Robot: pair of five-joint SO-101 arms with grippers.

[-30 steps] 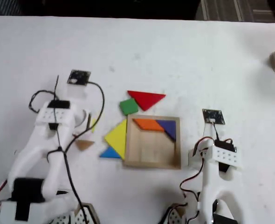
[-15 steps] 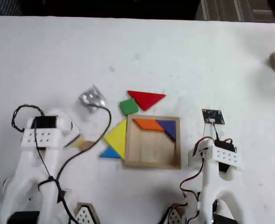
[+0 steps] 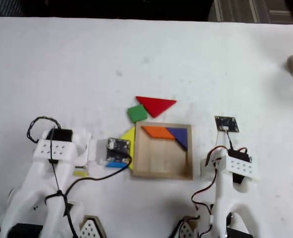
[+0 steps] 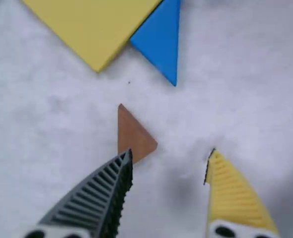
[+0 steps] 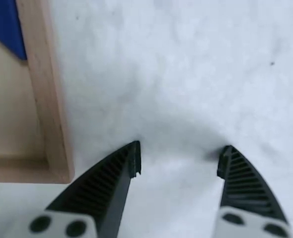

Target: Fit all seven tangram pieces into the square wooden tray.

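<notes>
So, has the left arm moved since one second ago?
Yes. The left arm swung its camera board toward the wooden tray; the board now sits by the tray's left edge.

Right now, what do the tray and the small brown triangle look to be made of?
The tray looks like pale bare wood: light tan, matte floor and rim. The small brown triangle is flat and matte, perhaps stained wood or card; no grain shows.
</notes>
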